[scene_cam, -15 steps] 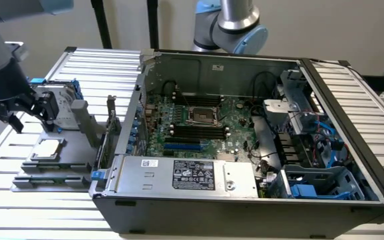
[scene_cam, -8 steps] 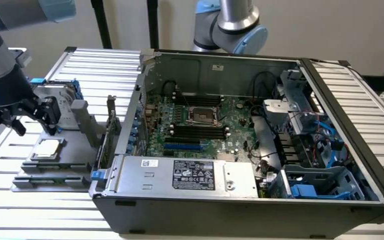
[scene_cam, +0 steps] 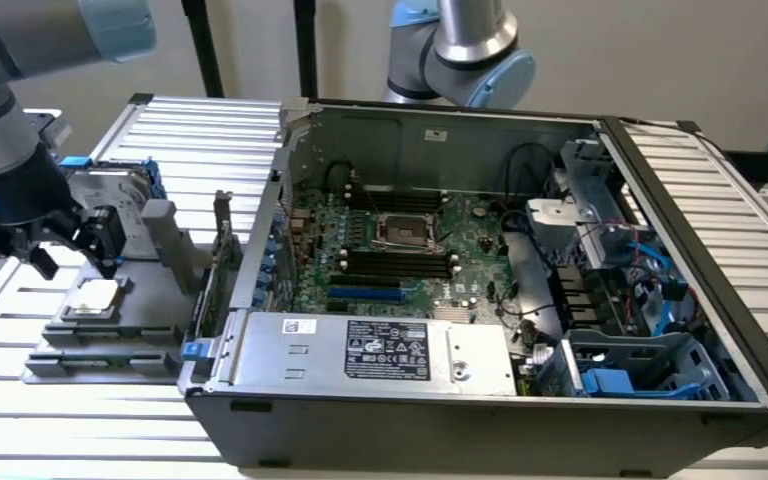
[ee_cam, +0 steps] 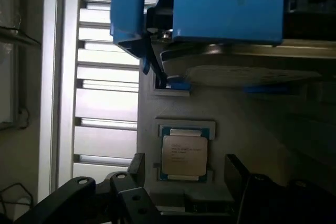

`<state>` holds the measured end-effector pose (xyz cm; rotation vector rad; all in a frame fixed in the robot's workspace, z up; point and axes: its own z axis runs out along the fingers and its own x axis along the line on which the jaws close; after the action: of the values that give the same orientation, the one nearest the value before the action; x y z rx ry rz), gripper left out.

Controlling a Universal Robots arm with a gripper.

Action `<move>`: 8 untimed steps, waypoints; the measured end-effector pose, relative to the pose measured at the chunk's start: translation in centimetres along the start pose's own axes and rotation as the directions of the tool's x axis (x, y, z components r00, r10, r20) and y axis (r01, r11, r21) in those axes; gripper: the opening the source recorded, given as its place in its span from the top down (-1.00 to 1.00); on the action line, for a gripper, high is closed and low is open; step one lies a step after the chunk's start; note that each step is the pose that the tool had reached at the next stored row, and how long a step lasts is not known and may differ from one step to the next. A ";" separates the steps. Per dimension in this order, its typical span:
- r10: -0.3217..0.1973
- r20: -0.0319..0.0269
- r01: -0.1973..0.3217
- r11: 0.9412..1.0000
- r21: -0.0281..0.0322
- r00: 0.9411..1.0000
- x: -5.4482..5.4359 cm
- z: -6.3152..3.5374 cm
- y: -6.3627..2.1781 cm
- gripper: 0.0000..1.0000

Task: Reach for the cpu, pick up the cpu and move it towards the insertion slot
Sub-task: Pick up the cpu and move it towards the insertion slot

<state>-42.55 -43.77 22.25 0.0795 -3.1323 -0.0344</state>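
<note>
Tool (scene_cam: 75, 258), jaws apart, above cpu (scene_cam: 95, 297).

Robotics lab, robot arm (scene_cam: 468, 45), open computer case (scene_cam: 491, 410) on slatted metal bench (scene_cam: 197, 125)

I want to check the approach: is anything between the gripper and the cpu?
Nothing visible. The open gripper hangs above the cpu, which lies uncovered on a grey holder; the fingers stand wider than it.
</note>
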 end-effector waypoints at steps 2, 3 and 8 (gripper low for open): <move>0.012 0.000 -0.012 1.000 0.000 1.000 0.0 0.36 -0.04 -0.42; 0.017 0.000 -0.017 1.000 0.000 1.000 0.0 0.55 -0.05 -0.42; 0.029 0.001 -0.029 1.000 0.001 1.000 0.0 1.45 -0.10 -0.42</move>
<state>-42.54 -43.84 20.80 0.0341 -3.1336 -0.0322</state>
